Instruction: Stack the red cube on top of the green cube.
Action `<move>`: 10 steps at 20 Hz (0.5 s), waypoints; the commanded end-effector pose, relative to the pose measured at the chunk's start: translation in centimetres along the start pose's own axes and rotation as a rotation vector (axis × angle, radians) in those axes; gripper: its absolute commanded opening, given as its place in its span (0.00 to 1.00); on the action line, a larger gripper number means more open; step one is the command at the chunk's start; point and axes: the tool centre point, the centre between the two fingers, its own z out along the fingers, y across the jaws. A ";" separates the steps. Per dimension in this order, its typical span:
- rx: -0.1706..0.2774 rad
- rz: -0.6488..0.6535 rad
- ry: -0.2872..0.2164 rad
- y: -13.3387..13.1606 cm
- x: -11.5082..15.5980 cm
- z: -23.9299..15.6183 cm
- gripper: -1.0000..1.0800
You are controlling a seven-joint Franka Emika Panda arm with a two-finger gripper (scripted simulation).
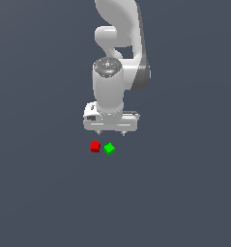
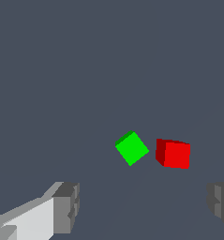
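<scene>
The red cube [image 1: 95, 146] [image 2: 174, 154] rests on the dark floor, close beside the green cube [image 1: 109, 148] [image 2: 131, 148], which is turned at an angle to it. A narrow gap separates them. In the exterior view the red cube is on the left of the green one. My gripper [image 1: 112, 133] [image 2: 144, 208] hangs above and just behind the two cubes, open, with nothing between its fingers. Both grey fingertips [image 2: 66, 206] show wide apart in the wrist view.
The white arm [image 1: 118, 58] rises behind the gripper toward the top of the exterior view. A plain dark grey floor [image 1: 184, 193] surrounds the cubes on all sides.
</scene>
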 end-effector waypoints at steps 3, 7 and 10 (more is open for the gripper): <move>0.000 -0.003 0.000 0.0 0.0 0.0 0.96; 0.000 -0.023 0.000 0.1 -0.1 0.1 0.96; 0.000 -0.052 -0.001 0.2 -0.3 0.3 0.96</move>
